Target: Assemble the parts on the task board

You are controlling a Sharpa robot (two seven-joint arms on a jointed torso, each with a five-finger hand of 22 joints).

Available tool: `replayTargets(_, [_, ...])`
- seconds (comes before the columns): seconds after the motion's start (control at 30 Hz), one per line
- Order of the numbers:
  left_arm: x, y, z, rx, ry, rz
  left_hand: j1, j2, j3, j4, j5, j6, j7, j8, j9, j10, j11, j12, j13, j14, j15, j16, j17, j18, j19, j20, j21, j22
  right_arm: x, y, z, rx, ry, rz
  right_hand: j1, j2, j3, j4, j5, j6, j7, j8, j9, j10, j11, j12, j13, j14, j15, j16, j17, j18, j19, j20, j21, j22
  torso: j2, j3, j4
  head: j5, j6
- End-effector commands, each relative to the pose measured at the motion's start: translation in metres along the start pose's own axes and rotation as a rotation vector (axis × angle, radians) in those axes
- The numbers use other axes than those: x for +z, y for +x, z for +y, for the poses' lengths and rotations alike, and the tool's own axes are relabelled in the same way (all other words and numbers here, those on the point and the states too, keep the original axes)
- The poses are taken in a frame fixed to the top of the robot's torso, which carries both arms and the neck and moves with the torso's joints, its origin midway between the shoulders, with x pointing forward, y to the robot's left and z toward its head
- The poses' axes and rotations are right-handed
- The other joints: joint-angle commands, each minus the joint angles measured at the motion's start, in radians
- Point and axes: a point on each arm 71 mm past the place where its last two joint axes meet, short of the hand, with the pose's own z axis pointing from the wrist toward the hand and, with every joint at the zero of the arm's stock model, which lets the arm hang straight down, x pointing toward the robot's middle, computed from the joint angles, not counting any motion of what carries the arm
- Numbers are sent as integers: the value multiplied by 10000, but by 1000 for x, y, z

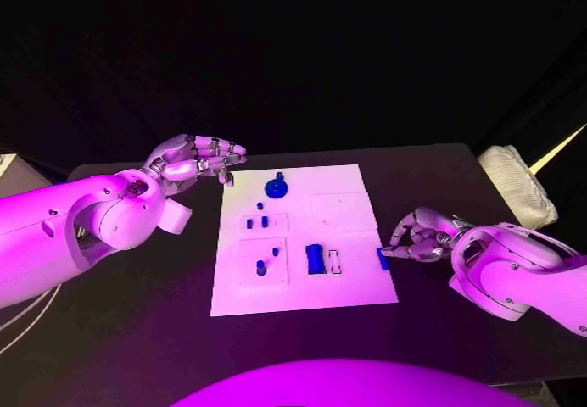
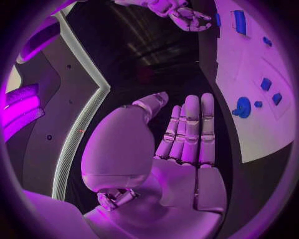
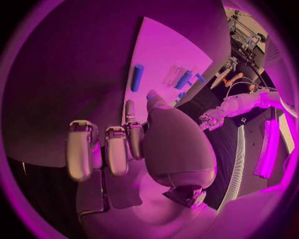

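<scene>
The white task board (image 1: 349, 292) lies in the middle of the black table. A round blue part (image 1: 276, 188) sits near its far edge, with several small blue parts (image 1: 257, 223) below it and a long blue block (image 1: 315, 258) nearer me. Another blue part (image 1: 382, 259) lies at the board's right edge. My right hand (image 1: 416, 237) hovers just right of that part, fingers bent and holding nothing. In the right wrist view the blue part (image 3: 137, 77) lies beyond my fingers (image 3: 115, 149). My left hand (image 1: 196, 161) is raised off the board's far left corner, empty, its fingers (image 2: 190, 129) straight.
A folded white cloth (image 1: 520, 182) lies at the table's far right edge. Bare black table (image 1: 147, 339) surrounds the board on the left and front. The left wrist view shows the board (image 2: 249, 74) and my right hand (image 2: 181, 12) beyond it.
</scene>
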Motion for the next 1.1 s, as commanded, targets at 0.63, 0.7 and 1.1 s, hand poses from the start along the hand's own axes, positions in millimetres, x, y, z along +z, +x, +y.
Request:
replayTargets(0.63, [0, 1, -1, -29, 44, 134, 76, 3, -42, 45, -11, -64, -7, 59, 11, -50, -4, 58, -16, -59, 15, 5, -14, 135, 59, 20, -62, -15, 9, 23, 2, -797, 69, 451, -176, 265, -100, -34, 378, 289, -43, -193, -136, 232, -25, 40, 1474, 799, 7, -13, 1574, -80, 684, 14, 97, 2041, 11, -11, 19, 38, -81])
replayTargets(0.7, [0, 1, -1, -30, 41, 135, 70, -1, -52, 54, -13, -68, -5, 61, 12, -57, -3, 63, -17, -62, 17, 8, -14, 135, 60, 21, -66, -17, 10, 24, 1, -917, 65, 453, -65, 253, -75, -54, 384, 325, -54, -209, -153, 233, -35, 37, 1473, 801, -3, -10, 1581, -84, 690, 6, 117, 2051, 7, -12, 24, 39, -90])
replayTargets(1.1, [-1, 0, -1, -27, 29, 130, 70, -1, -52, 54, -13, -68, -5, 61, 12, -57, -3, 63, -17, -62, 17, 8, -14, 135, 60, 21, -66, -17, 13, 31, 6, -1394, -112, 663, 1635, -88, 898, -481, -180, 659, -131, -449, -394, 226, -117, 16, 1469, 812, -74, 15, 1644, -98, 711, -67, 170, 2096, 2, -11, 6, 27, -96])
